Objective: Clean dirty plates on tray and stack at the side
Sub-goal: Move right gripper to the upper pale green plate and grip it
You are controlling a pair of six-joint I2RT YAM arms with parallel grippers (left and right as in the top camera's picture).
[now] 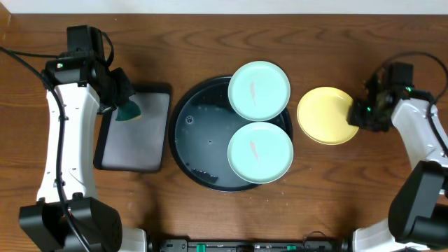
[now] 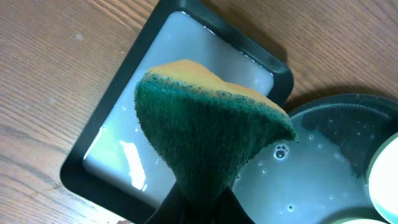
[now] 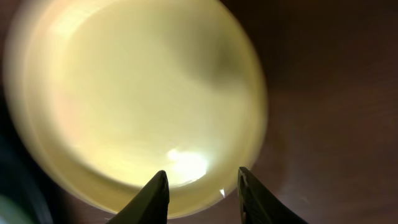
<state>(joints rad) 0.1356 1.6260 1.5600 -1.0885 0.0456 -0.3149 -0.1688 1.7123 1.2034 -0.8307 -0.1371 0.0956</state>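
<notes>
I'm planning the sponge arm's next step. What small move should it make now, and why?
Probably swing the left gripper, shut on the sponge, rightward from above the grey tray to the upper mint plate on the black tray. That plate and the lower mint plate both show a pale streak, while the yellow plate sits off to the side.

This looks like a robotics test bench. A wood-grain table is seen from straight above, with a white left arm on one side, a white right arm on the other, and black cables trailing off the edge. The washing-up is staged on the bare tabletop: a round black tray, plastic plates, a grey tray of cloudy water and one sponge.
</notes>
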